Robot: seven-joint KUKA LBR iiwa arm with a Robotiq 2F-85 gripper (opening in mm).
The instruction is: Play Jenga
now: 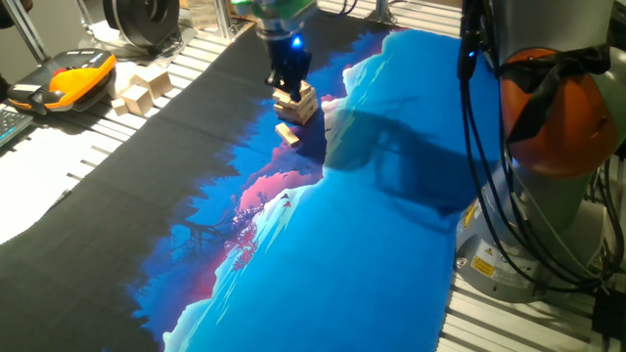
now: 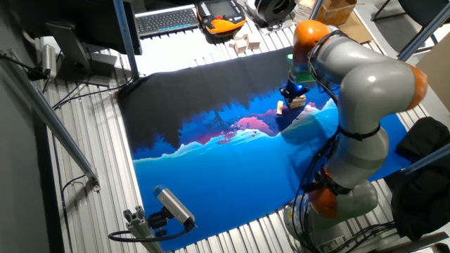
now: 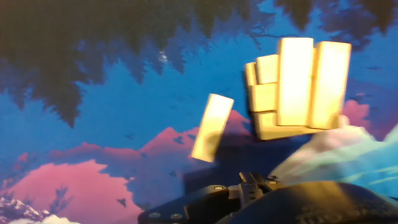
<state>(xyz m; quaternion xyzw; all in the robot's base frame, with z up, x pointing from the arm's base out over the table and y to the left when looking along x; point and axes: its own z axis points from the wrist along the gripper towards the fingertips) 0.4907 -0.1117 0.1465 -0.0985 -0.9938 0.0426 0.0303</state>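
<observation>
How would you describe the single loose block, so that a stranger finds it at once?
Start at the printed blue and pink mountain mat that covers the table. Near its far part stands the small tower of pale wooden Jenga blocks, under the black tool. The loose pale wooden rectangular block lies flat on the mat beside the tower, alone and not stacked.

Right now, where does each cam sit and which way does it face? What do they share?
One fixed view: low at the table edge beside the arm's base, facing across the mat to the Jenga tower; gripper and orange joint show.
The other fixed view: high on the arm's base side, facing across the mat at the whole arm and tower.
Hand view: looks down past the dark gripper body onto the tower.
All share the tower and loose block.
</observation>
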